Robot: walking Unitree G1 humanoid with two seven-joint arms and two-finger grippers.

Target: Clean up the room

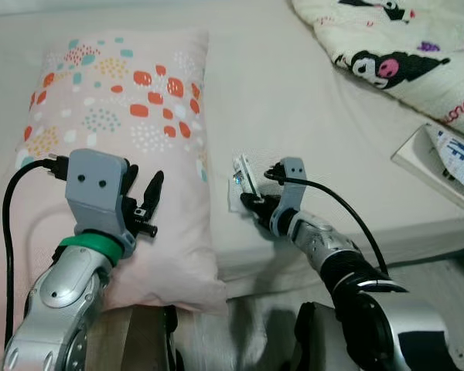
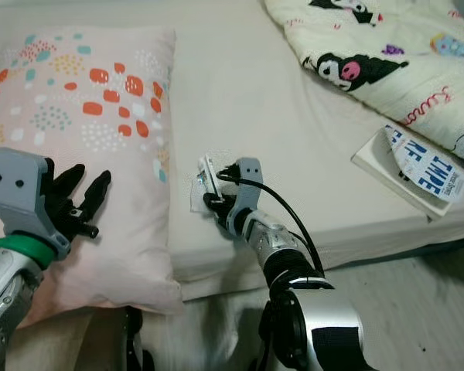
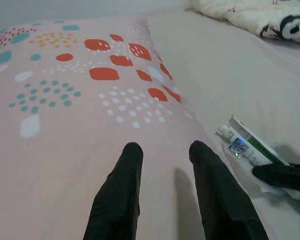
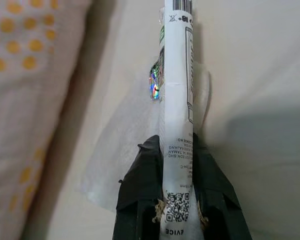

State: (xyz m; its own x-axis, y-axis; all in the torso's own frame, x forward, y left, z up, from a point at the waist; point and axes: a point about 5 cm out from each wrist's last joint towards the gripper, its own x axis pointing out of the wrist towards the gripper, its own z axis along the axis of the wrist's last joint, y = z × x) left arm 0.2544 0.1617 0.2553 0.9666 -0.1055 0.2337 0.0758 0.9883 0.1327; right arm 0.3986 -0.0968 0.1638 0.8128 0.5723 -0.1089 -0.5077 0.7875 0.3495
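Bedding fills the scene: a pale bed (image 1: pixel 294 100) with a dotted pillow (image 1: pixel 116 131) on the left, a cartoon-print blanket (image 1: pixel 402 54) at the far right, and a book (image 2: pixel 410 174) near the right edge.

Just right of the pillow, the right gripper (image 1: pixel 251 202) is closed on a slim white box (image 1: pixel 242 176), pinching its near end between both fingers. A white tissue (image 4: pixel 125 145) lies under the box on the sheet. The box's long axis runs straight on from the fingers, out toward the far side of the bed, with its far end tilted up off the sheet.

Over the near part of the pillow hangs the left gripper (image 3: pixel 165 195), its fingers parted and holding nothing. The box lies to its right, past the pillow's edge.

Since the right arm already has the box, a straight lift should clear it; the tissue would likely come up with it.
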